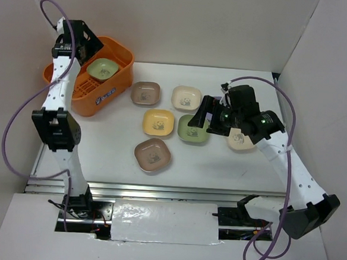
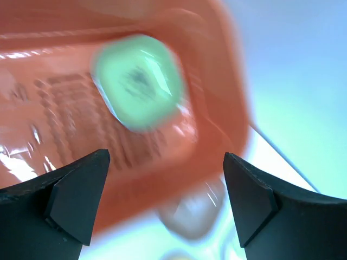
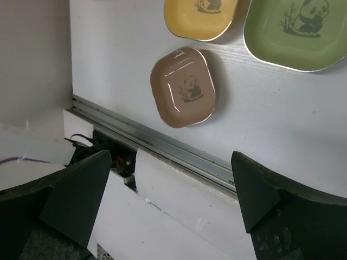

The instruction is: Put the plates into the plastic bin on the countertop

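1. The left gripper (image 2: 165, 162) hangs over the bright orange rounded-rectangular plastic bin (image 1: 89, 105). Its jaws are spread wide with nothing between them, though its wrist view is blurred.
2. The bin stands at the far left corner of the flat white countertop (image 1: 101, 143). One pale green rounded-square plate (image 1: 102, 69) lies inside on the slotted bottom, towards the bin's right end.
3. Just right of the bin lies a mauve-brown rounded-square plate (image 1: 145, 93), with a cream rounded-square plate (image 1: 186, 97) beside it in the far row.
4. Nearer, a yellow rounded-square plate (image 1: 158, 122) sits just beside an olive green rounded-square plate (image 1: 195, 136). A brown rounded-square plate (image 1: 152, 155) lies closest to the metal front rail (image 1: 157, 191).
5. The right gripper (image 1: 204, 120) hovers over the olive green plate's far edge. Its fingers are parted and empty.
6. A second cream rounded-square plate (image 1: 241, 141) lies partly hidden beneath the right arm
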You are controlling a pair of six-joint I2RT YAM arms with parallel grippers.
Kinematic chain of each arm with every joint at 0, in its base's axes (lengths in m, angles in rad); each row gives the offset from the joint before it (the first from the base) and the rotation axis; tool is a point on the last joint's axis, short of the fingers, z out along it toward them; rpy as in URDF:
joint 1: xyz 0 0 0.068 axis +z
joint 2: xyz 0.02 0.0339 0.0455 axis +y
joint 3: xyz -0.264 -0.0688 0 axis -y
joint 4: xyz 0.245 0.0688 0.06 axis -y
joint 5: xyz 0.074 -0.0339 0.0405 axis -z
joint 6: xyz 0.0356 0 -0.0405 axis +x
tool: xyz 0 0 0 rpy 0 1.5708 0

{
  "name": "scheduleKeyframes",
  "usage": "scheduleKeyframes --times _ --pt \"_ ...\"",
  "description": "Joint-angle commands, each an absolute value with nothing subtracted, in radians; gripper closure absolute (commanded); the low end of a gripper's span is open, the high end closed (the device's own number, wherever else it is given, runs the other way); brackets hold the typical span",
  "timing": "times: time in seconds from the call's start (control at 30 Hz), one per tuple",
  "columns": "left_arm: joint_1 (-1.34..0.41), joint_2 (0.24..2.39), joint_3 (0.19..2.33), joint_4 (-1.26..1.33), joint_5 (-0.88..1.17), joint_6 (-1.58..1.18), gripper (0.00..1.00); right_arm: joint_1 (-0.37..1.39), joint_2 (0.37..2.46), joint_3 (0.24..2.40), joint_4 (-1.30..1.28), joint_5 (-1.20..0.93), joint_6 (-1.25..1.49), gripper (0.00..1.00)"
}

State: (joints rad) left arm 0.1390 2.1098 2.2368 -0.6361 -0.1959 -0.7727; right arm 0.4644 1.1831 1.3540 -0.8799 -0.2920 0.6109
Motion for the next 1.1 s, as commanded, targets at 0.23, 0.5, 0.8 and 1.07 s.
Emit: scheduleKeyframes --times 0.23,0.5,0.8,1.07 --pt "-0.149 1.531 1.596 -0.865 -0.193 -0.825 0.01 0.462 1.322 1.333 -0.772 -0.279 0.552 0.00" --pt "-0.399 1.342 1.137 -0.749 -0.046 -1.002 0.01 0.453 1.330 1.292 -0.743 -0.314 0.546 0.00" --pt "-0.551 1.457 0.951 -0.609 -0.153 -1.098 0.21 0.434 1.284 1.240 -0.733 -0.333 0.532 0.00" --pt "-0.601 1.546 0.922 -0.630 -0.225 -1.146 0.25 0.422 1.239 1.197 -0.723 -0.344 0.535 0.00"
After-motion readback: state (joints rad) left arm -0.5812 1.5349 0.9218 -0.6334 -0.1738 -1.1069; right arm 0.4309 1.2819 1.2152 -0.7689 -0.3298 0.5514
